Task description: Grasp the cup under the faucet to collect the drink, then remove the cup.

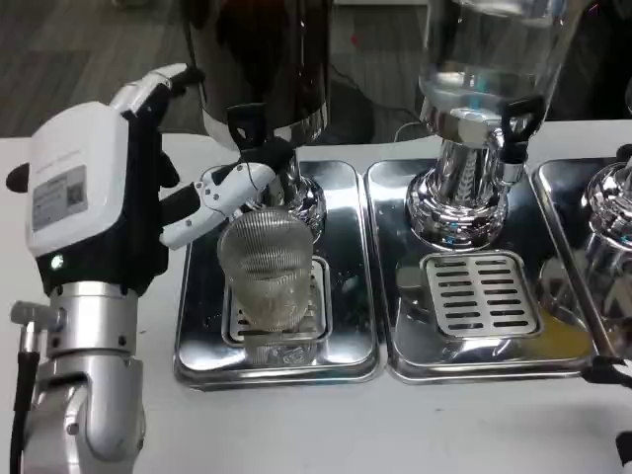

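Observation:
A ribbed clear cup stands upright on the grate of the left steel drip tray, below the black faucet of the dark dispenser. I cannot tell whether there is drink in the cup. My left hand is raised at the cup's left with its white back facing the camera. Its fingers are spread and stretch over the cup's upper left rim toward the faucet stem. The hand holds nothing.
A clear-tank dispenser stands to the right over its own tray with a slotted grate. Part of a third chrome dispenser shows at the right edge. Bare white table runs along the front.

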Robot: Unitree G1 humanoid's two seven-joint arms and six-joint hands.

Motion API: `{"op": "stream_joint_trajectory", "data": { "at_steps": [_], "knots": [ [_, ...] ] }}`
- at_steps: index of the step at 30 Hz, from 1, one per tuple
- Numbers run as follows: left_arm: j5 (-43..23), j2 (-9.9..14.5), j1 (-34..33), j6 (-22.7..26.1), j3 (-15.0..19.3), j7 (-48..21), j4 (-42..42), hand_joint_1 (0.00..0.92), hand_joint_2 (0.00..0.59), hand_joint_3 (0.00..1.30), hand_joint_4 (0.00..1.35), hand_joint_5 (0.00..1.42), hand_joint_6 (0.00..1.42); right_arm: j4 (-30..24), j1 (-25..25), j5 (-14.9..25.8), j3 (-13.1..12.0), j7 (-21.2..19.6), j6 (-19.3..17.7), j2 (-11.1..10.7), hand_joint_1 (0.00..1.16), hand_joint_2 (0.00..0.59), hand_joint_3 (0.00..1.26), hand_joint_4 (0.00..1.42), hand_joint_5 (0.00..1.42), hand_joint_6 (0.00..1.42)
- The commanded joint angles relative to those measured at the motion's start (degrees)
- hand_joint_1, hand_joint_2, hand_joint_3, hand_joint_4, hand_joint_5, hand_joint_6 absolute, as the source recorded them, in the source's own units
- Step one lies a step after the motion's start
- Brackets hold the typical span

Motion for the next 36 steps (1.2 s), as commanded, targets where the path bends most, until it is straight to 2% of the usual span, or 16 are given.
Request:
{"op": "stream_joint_trajectory", "data": {
  "at_steps": [1, 13, 16, 25, 36],
  "knots": [
    [-1.0, -0.2, -1.4, 0.1, 0.1, -2.5, -0.8, 0.039, 0.046, 0.33, 0.28, 0.89, 1.08, -0.5, 0.4, 0.0, 0.1, -0.2, 0.2, 0.2, 0.47, 0.448, 0.31, 0.19, 0.12, 0.02],
    [-1.7, -2.1, -1.8, -0.9, -2.3, -5.0, -0.8, 0.043, 0.049, 0.41, 0.38, 0.99, 1.16, 0.8, 0.7, 0.9, -0.3, 0.0, -0.6, -0.3, 0.47, 0.448, 0.31, 0.19, 0.12, 0.02],
    [-1.8, -2.2, -1.1, -1.1, -2.4, -4.8, -1.8, 0.043, 0.049, 0.46, 0.44, 1.06, 1.24, 0.9, 0.7, 1.0, -0.3, 0.0, -0.9, -0.3, 0.47, 0.448, 0.31, 0.19, 0.12, 0.02],
    [-1.7, -2.0, 2.6, -1.5, -2.2, -5.4, -6.1, 0.043, 0.057, 0.57, 0.56, 1.17, 1.32, 1.0, 0.9, 1.2, 0.2, 0.2, -1.4, -0.1, 0.47, 0.444, 0.31, 0.19, 0.12, 0.02],
    [-1.7, -2.3, 7.5, -2.6, -2.2, -5.1, -6.8, 0.03, 0.059, 0.58, 0.59, 1.18, 1.34, 0.2, 1.5, 2.9, 0.2, 0.8, -2.1, -0.6, 0.47, 0.443, 0.3, 0.19, 0.12, 0.02]
  ]
}}
